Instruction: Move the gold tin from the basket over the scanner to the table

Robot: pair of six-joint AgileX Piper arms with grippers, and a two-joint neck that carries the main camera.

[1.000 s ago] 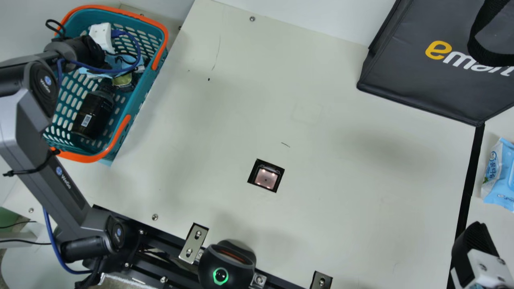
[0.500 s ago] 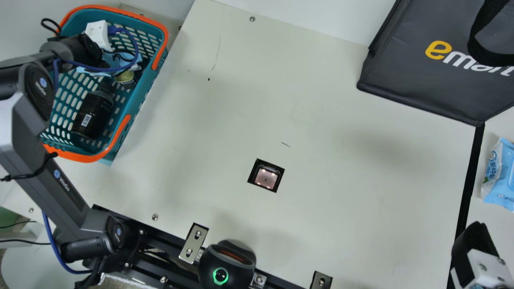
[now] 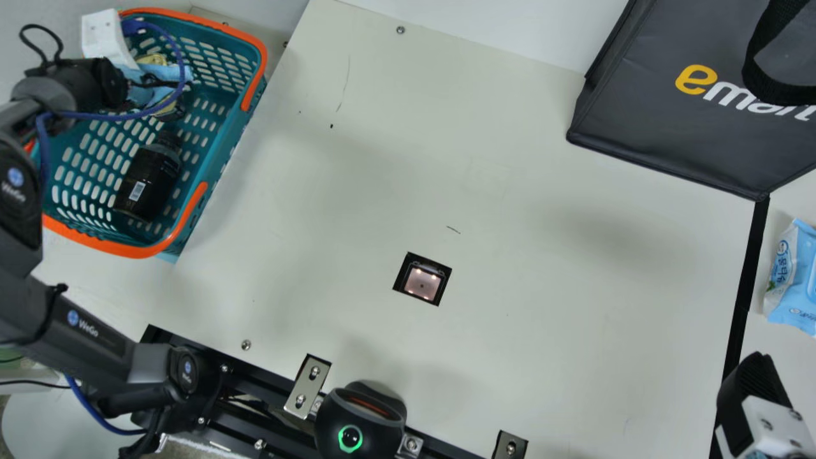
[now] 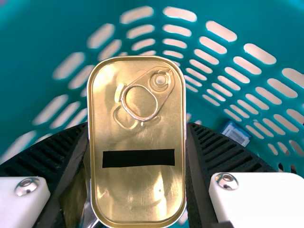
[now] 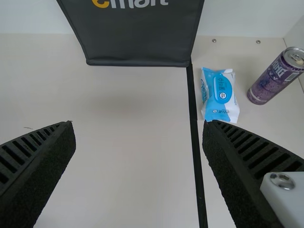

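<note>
My left gripper (image 3: 105, 37) is over the upper-left part of the teal basket (image 3: 191, 207) with the orange rim, its fingers partly hidden by its own arm and cable. In the left wrist view, the left gripper (image 4: 137, 126) is shut on the gold tin (image 4: 137, 190), a finger against each long side, the ring-pull lid facing the camera. The basket's slotted wall (image 4: 42, 28) lies behind it. The scanner window (image 3: 422, 282) is set into the table (image 3: 542, 287). At the lower right, my right gripper (image 3: 755, 389) stands apart; its own view shows this gripper (image 5: 138, 123) open, holding nothing.
A black bottle (image 3: 148, 178) lies in the basket; a small blue item (image 4: 235, 133) is there too. A dark bag (image 3: 676, 121) stands at the upper right. Blue wipes (image 3: 794, 274) and a purple can (image 5: 278, 76) lie beyond the black strip. A black device (image 3: 360, 421) sits at the front edge.
My left arm has swung left, carrying its gripper leftward and slightly up in the main view, uncovering more of the basket. The right arm and the black bottle have stayed put.
</note>
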